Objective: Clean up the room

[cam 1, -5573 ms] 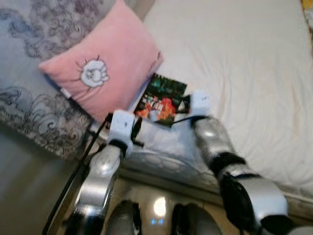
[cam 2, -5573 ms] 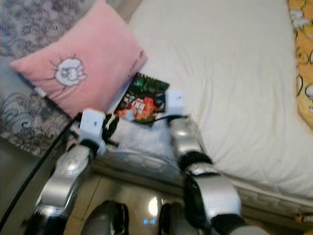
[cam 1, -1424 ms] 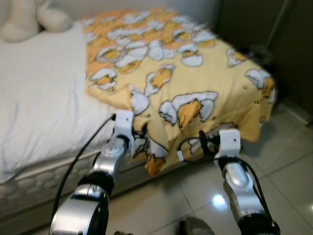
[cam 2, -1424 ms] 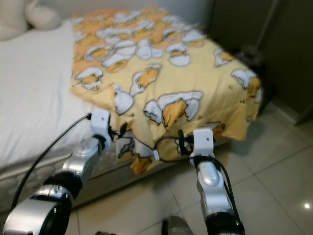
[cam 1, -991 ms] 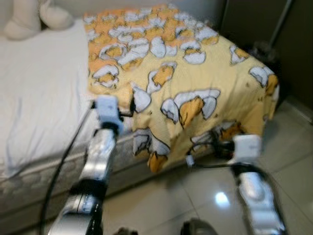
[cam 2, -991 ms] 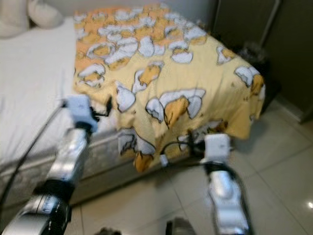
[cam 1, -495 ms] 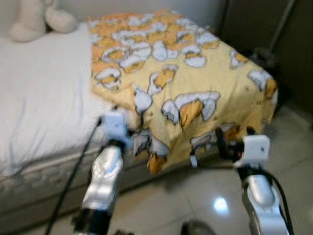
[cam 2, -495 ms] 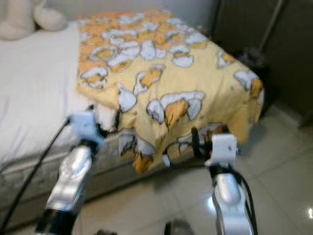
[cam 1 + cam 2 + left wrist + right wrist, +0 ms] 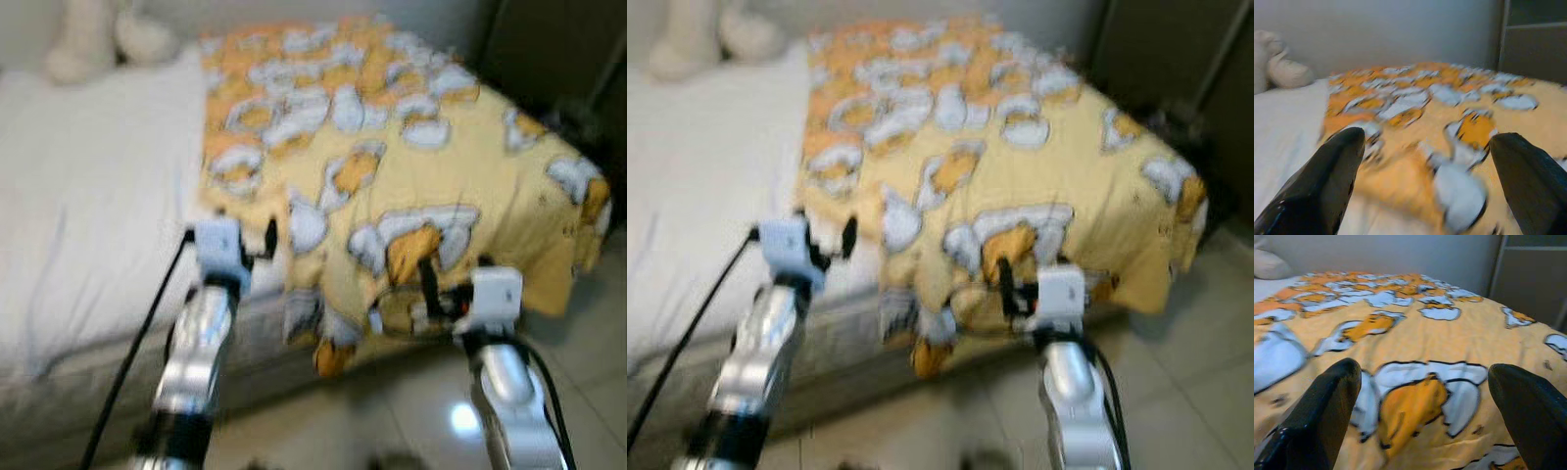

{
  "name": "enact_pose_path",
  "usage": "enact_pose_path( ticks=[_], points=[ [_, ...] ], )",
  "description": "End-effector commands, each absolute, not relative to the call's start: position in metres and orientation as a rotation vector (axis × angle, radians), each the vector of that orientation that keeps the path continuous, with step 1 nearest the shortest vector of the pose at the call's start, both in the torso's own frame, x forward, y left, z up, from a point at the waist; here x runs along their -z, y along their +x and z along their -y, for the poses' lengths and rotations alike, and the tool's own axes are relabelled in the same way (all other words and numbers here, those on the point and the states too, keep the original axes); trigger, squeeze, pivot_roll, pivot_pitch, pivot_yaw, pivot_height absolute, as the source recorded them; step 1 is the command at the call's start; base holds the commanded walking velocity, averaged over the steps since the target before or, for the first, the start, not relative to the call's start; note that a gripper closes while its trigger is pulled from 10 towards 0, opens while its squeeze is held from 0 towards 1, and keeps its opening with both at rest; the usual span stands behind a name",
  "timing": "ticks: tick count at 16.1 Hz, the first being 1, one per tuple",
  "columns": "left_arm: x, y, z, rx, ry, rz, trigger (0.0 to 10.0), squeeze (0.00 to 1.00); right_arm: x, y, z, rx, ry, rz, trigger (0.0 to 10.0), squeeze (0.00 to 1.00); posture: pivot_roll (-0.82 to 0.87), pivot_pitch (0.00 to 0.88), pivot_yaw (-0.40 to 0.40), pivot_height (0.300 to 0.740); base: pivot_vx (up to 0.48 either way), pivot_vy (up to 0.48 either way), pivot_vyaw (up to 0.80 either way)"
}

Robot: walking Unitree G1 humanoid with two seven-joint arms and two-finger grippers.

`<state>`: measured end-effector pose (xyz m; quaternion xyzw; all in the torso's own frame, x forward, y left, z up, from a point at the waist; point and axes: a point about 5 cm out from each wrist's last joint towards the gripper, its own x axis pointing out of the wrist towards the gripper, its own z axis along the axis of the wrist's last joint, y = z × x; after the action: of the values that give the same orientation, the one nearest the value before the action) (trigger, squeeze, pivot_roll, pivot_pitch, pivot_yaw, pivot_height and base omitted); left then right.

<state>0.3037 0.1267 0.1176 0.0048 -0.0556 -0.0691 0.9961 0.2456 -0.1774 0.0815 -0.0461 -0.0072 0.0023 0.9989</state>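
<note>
A yellow blanket [image 9: 392, 147] printed with white and orange egg figures lies spread over the foot of the bed, one edge hanging down its side. My left gripper [image 9: 263, 240] is open at the blanket's left edge, where it meets the white sheet [image 9: 88, 196]. In the left wrist view the left gripper [image 9: 1425, 139] has its fingers wide apart with nothing between them. My right gripper [image 9: 429, 292] is open in front of the hanging edge, and the right gripper [image 9: 1422, 367] in the right wrist view faces the printed cloth close up, empty.
A cream plush toy [image 9: 98, 39] sits at the back left of the bed. Dark furniture [image 9: 1176, 59] stands past the bed's foot on the right, with a dark object [image 9: 1181, 122] on the floor beside it. Glossy floor tiles [image 9: 588, 392] run along the bed's side.
The camera has swung from the pink pillow end to the blanket end. Both arms now reach nearer the blanket's edge; the grippers stay open and empty.
</note>
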Motion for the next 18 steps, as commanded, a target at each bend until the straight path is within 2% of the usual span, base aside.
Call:
enact_pose_path(
  ticks=[1, 3, 7, 18],
  points=[
    [-0.115, 0.305, -0.123, 0.149, 0.01, 0.093, 10.0, 0.0, -0.08, 0.246, 0.184, 0.015, -0.102, -0.003, 10.0, 0.0, -0.2, 0.0, 0.076, 0.704, 0.48, 0.0, 0.0],
    [-0.114, 0.308, -0.123, 0.141, 0.007, 0.08, 10.0, 0.0, -0.079, 0.248, 0.186, 0.02, -0.1, -0.009, 10.0, 0.0, -0.2, 0.0, 0.07, 0.704, 0.48, 0.0, 0.0],
    [-0.1, 0.321, -0.135, 0.086, -0.026, -0.027, 10.0, 0.0, -0.081, 0.254, 0.188, 0.016, -0.105, -0.007, 10.0, 0.0, -0.23, 0.0, 0.07, 0.704, 0.0, 0.0, 0.0],
    [-0.087, 0.315, -0.127, 0.174, 0.031, -0.059, 10.0, 0.0, -0.077, 0.256, 0.182, -0.016, -0.118, -0.023, 10.0, 0.0, -0.22, 0.0, 0.066, 0.704, 0.0, 0.0, 0.0]
  ],
)
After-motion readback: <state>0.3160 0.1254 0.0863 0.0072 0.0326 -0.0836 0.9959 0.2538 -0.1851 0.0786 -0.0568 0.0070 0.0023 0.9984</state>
